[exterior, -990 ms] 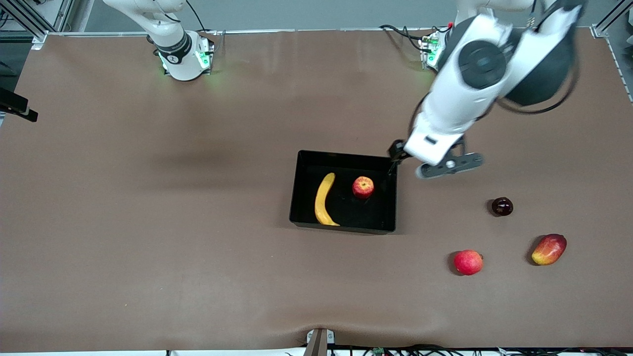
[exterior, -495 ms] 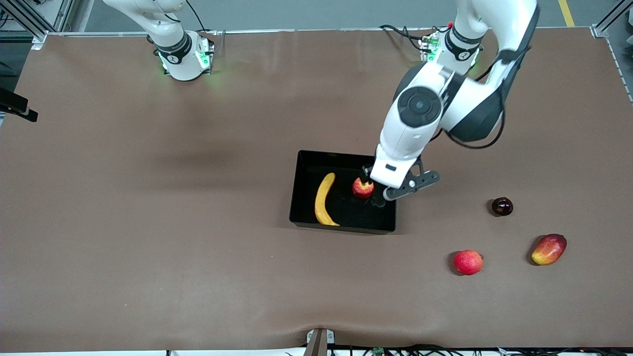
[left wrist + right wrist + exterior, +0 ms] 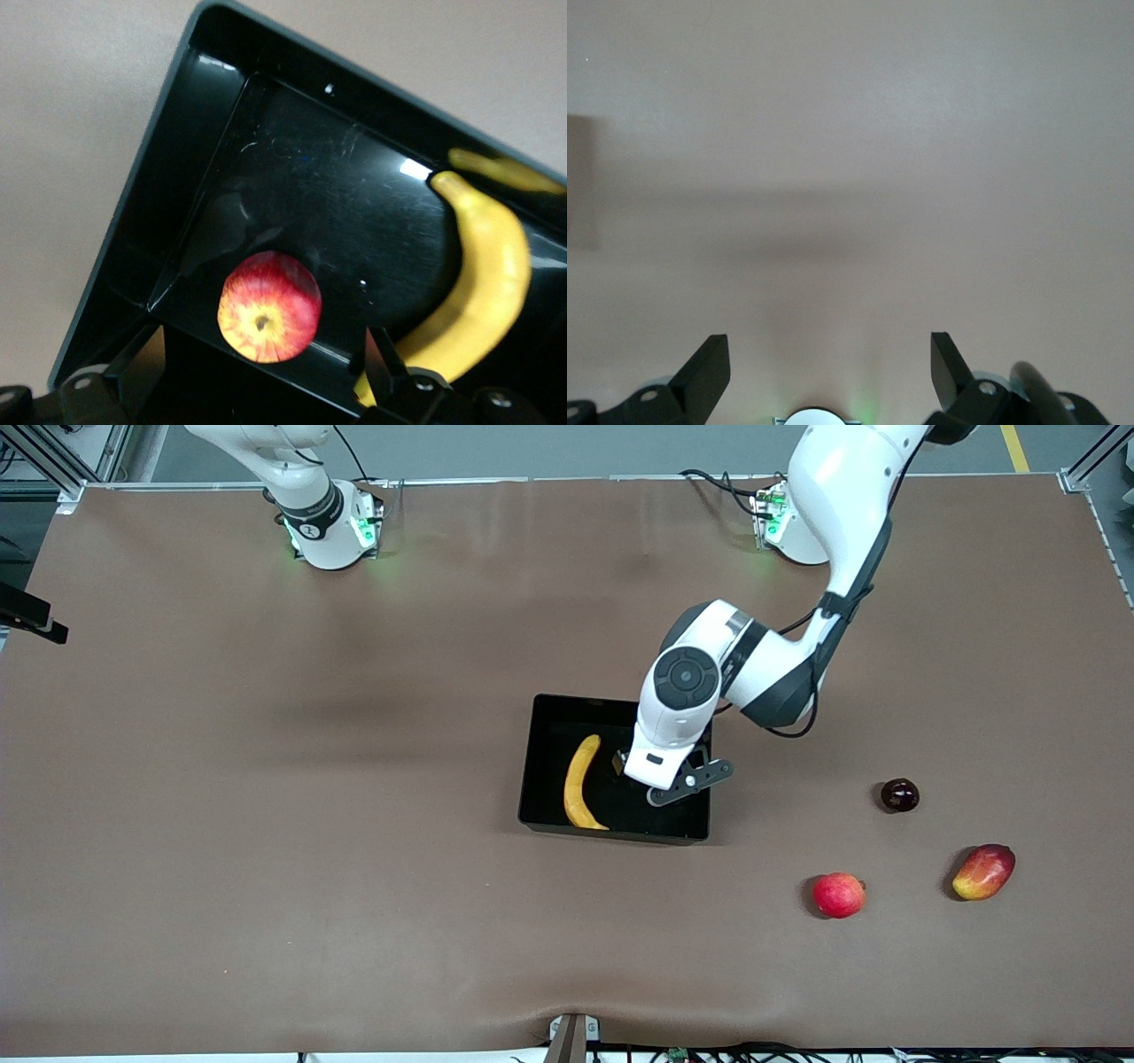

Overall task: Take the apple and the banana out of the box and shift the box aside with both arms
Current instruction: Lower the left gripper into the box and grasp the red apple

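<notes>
The black tray (image 3: 529, 766) lies mid-table with the yellow banana (image 3: 578, 783) in it. My left gripper (image 3: 636, 769) hangs low over the part of the tray toward the left arm's end and hides the apple in the front view. In the left wrist view the red apple with a yellowish dimple (image 3: 269, 306) rests on the tray floor (image 3: 133, 221), beside the banana (image 3: 483, 283). It lies just ahead of the open, empty left gripper (image 3: 270, 363). My right gripper (image 3: 831, 363) is open and empty over bare table; that arm's base and a black fingertip show in the front view.
Toward the left arm's end of the table lie a dark round fruit (image 3: 899, 794), a pinkish-red round fruit (image 3: 838, 895) and a red-yellow mango (image 3: 983, 872), the last two nearer the front camera than the tray.
My left arm has swung from beside the tray's corner to over the tray and come down. It now covers the apple in the front view. The right arm has not moved.
</notes>
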Available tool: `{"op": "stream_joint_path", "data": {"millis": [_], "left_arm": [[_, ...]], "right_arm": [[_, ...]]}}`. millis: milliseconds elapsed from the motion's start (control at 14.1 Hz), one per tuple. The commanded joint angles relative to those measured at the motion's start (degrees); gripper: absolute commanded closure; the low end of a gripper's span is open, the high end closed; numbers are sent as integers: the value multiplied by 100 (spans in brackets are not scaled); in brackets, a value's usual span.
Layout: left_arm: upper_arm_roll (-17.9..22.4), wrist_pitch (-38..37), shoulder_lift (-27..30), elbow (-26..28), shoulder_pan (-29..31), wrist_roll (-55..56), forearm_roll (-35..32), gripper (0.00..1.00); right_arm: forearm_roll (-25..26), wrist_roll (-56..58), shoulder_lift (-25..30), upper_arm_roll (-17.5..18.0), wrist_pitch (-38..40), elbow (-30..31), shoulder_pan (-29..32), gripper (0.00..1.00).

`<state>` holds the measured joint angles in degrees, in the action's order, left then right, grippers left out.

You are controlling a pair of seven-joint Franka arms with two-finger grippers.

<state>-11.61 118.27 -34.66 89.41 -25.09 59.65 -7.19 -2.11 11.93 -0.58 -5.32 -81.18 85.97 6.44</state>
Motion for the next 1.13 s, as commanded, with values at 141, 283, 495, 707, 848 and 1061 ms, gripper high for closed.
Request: {"op": "stream_joint_path", "data": {"millis": [141,283,495,707,848,1061], "left_arm": [[18,608,-181,480,4,161,-203,0],[18,724,-216,595,-22,178,-195,0],[9,767,-339,631,-40,196,-203,0],[1,882,-410,631,-58,196,-203,39],[0,882,-401,613,-128,196,-186,75],[0,856,-244,561,-180,179,-195,100]], "right_arm": [[-114,91,-74,75,67,-124,156,0],[-114,91,-74,75,67,-124,165,0],[-123,91,-83,75,67,-124,191,0],[-123,91,-83,75,67,-124,191,0],[-123,91,-83,75,67,-124,191,0],[-123,91,-83,75,67,-124,191,0]]}}
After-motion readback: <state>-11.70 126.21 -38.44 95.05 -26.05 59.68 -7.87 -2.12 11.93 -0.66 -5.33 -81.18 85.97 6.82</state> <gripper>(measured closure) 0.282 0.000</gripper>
